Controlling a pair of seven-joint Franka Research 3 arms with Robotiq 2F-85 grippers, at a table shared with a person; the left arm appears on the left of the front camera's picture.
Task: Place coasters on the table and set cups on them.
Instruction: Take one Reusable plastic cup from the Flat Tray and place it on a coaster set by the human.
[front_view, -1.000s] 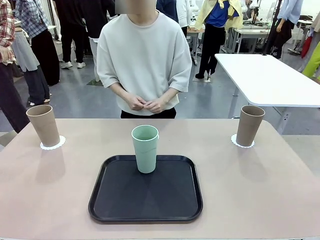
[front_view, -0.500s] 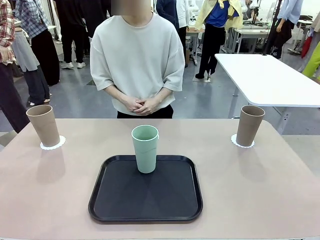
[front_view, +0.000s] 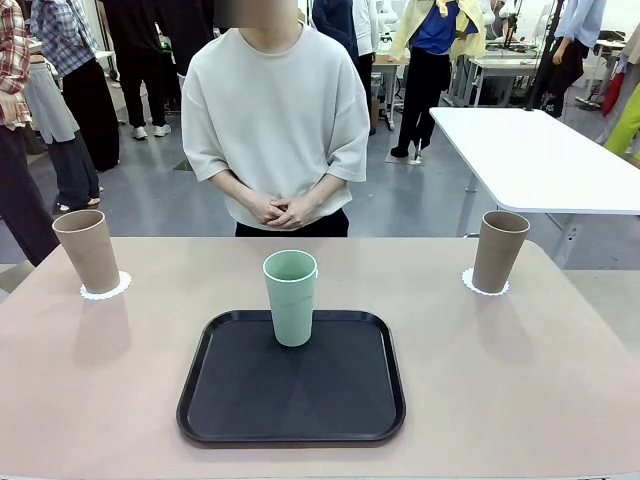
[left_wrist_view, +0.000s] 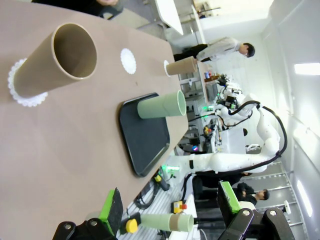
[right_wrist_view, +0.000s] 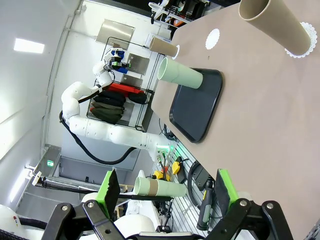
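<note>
Left claw: my left claw (left_wrist_view: 169, 202) stands wide and holds nothing, at the bottom of the left wrist frame.
Right claw: my right claw (right_wrist_view: 166, 186) is also wide and empty, at the bottom of the right wrist frame.
Done, I think: one tan cup (front_view: 86, 250) stands on a coaster (front_view: 105, 292) at the left of the front frame, and the other tan cup (front_view: 499, 250) on its coaster (front_view: 470, 285) at the right.
Left to do: the mint cup (front_view: 290, 297) is upright on the black tray (front_view: 300, 390), in the centre of the bench (front_view: 500, 380). A free coaster (left_wrist_view: 128, 61) lies bare, in the upper middle of the left wrist frame.
Cup to claw: the mint cup is well apart from both claws, far beyond the fingertips.
Risk: the cup is tall with a narrow base, so a push high on its side could tip it.
Risk: the coaster looks like thin paper. If I drag the cup over it, it may slide or fold, and the cup may land off-centre.
</note>
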